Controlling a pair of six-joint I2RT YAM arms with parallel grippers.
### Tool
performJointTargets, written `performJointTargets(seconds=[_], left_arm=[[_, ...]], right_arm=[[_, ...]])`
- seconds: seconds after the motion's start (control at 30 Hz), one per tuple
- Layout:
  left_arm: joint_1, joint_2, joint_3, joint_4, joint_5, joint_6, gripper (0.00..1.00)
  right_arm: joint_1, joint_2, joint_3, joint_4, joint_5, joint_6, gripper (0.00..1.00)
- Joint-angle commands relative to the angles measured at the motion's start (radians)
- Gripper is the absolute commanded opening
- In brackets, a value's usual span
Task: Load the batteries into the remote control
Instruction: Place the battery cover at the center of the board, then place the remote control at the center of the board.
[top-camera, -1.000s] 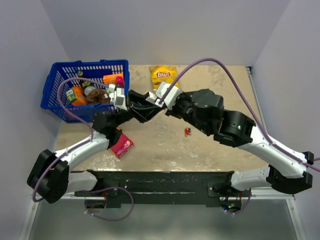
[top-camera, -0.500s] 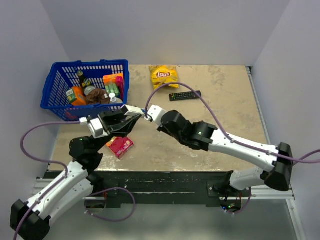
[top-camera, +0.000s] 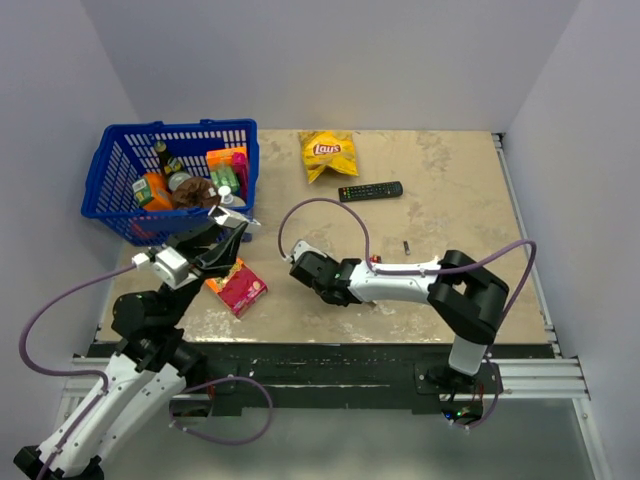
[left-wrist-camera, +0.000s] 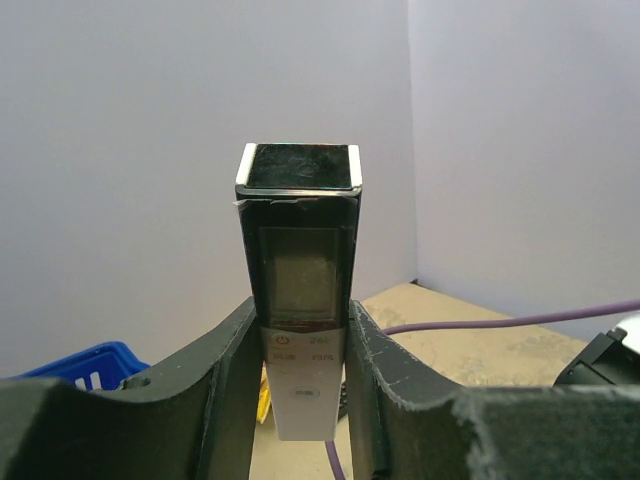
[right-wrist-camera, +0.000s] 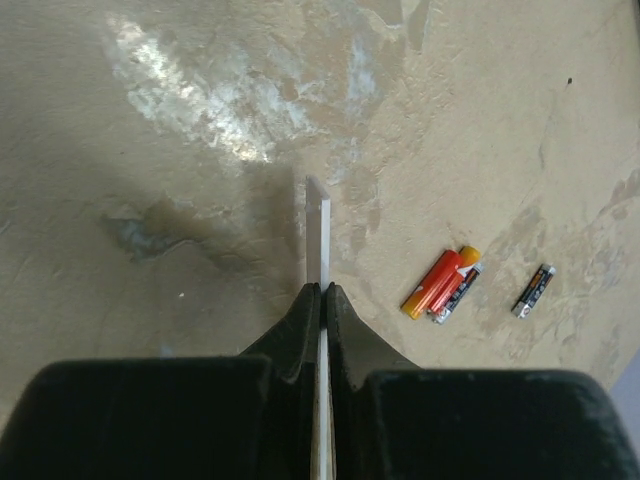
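The slim white remote control (left-wrist-camera: 299, 300) stands upright between my left gripper's (left-wrist-camera: 300, 345) fingers, dark end up and button face toward the camera. From above, that gripper (top-camera: 228, 238) is raised near the basket's corner with the remote's white tip (top-camera: 241, 219) sticking out. My right gripper (right-wrist-camera: 319, 291) is shut on a thin white back strip (right-wrist-camera: 318, 225), seen edge-on, just above the table. Red and orange batteries (right-wrist-camera: 440, 282) lie side by side to its right, with a darker one (right-wrist-camera: 533, 290) further right. In the top view the batteries (top-camera: 375, 262) show beside the low right arm, whose gripper (top-camera: 300, 266) points left.
A blue basket (top-camera: 118, 150) of groceries stands at the back left. A pink box (top-camera: 238, 286) lies below my left gripper. A yellow chips bag (top-camera: 327, 152) and a black remote (top-camera: 369, 190) are at the back. A small dark piece (top-camera: 407, 246) lies right of the batteries.
The two grippers, close together a second ago, have separated. My left arm drew back left with the remote. My right arm folded down low over the table with the strip.
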Motion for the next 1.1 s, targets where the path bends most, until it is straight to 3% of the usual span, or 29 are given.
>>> performJointTargets(seconds=[0.0, 0.13, 0.27, 0.33, 0.47, 0.67, 0.8, 1.07], left_arm=[[-0.001, -0.040, 0.024, -0.019, -0.064, 0.036, 0.00], [-0.001, -0.054, 0.032, -0.013, -0.059, 0.039, 0.00], [-0.003, -0.045, 0.049, -0.010, -0.048, 0.042, 0.00], [-0.003, -0.037, 0.053, -0.002, -0.033, 0.038, 0.00], [-0.001, -0.016, 0.058, 0.018, -0.001, 0.027, 0.00], [-0.003, 0.015, 0.064, 0.065, 0.093, -0.016, 0.00], [-0.003, 0.079, 0.084, 0.146, 0.258, -0.068, 0.00], [-0.003, 0.223, 0.145, 0.360, 0.522, -0.208, 0.00]], right_arm=[[-0.015, 0.017, -0.004, 0.029, 0.081, 0.109, 0.00], [-0.015, 0.049, -0.014, 0.016, 0.005, 0.109, 0.02], [-0.015, 0.004, -0.024, 0.018, -0.144, 0.075, 0.27], [-0.015, -0.033, -0.031, 0.021, -0.216, 0.038, 0.34], [-0.016, -0.197, -0.035, -0.003, -0.380, -0.011, 0.58], [-0.189, -0.496, 0.008, -0.066, -0.701, -0.109, 0.84], [-0.225, -0.647, 0.116, -0.074, -0.874, -0.189, 0.96], [-0.228, -0.698, 0.226, 0.029, -1.132, -0.296, 0.98]])
